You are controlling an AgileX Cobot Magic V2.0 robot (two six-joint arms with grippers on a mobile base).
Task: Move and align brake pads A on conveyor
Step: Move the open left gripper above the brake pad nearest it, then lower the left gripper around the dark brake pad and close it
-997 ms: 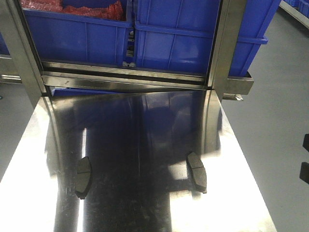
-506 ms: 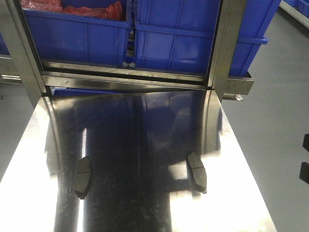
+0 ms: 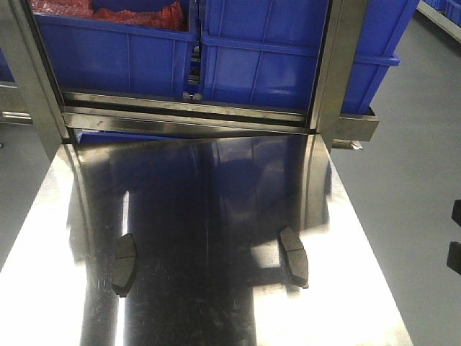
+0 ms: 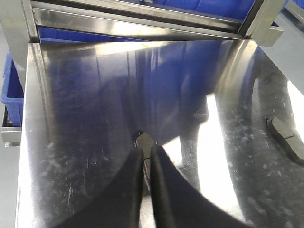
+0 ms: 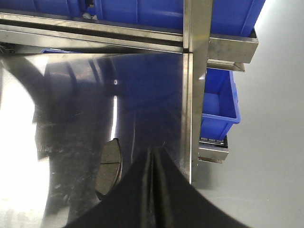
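Two brake pads A lie flat on the shiny steel table (image 3: 216, 303), one at the left (image 3: 124, 264) and one at the right (image 3: 294, 256). Only my right gripper's fingertips show in the front view. In the left wrist view my left gripper (image 4: 146, 151) hangs above the table, fingers almost together with only a thin slit and nothing held. The tip of the left pad (image 4: 144, 140) shows just beyond the fingertips, and the other pad (image 4: 286, 138) lies far right. My right gripper (image 5: 153, 152) is shut and empty, with the right pad (image 5: 108, 168) just to its left. The conveyor is the steel table under the pads.
Blue bins (image 3: 122, 50) sit on a steel rack behind the table, framed by upright posts (image 3: 338, 65). The table's right edge (image 5: 186, 123) drops to grey floor, where another blue bin (image 5: 218, 102) stands. My right gripper's two black fingertips show at the far right.
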